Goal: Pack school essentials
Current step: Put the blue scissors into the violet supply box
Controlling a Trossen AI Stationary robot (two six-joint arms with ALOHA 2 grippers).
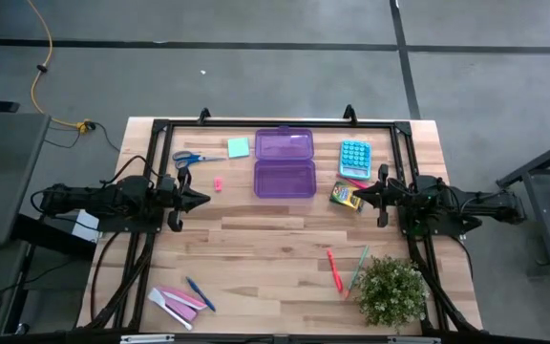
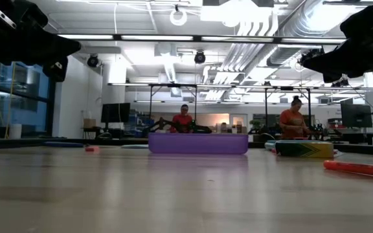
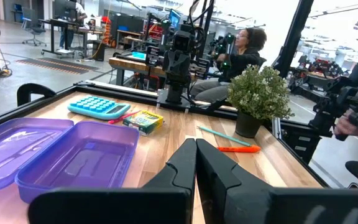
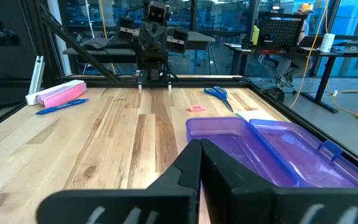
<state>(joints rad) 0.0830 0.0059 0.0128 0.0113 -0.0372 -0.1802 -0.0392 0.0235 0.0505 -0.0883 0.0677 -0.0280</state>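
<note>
An open purple case (image 1: 285, 164) lies on the table's far middle. Blue-handled scissors (image 1: 189, 159), a green sticky-note pad (image 1: 239, 147) and a pink eraser (image 1: 218, 183) lie to its left. A yellow crayon box (image 1: 347, 196) lies to its right. An orange-red pen (image 1: 334, 268) and a green pen (image 1: 359, 266) lie near the plant, a blue pen (image 1: 200, 293) at the near left. My left gripper (image 1: 202, 200) is shut at the left edge, my right gripper (image 1: 359, 196) shut at the right edge; both hang above the table, touching nothing.
A light-blue calculator-like pad (image 1: 355, 158) lies right of the case. A potted plant (image 1: 391, 290) stands at the near right. A pink and white stapler lies at the near left. Bare wood (image 1: 275, 248) spreads across the table's middle. People sit beyond the table.
</note>
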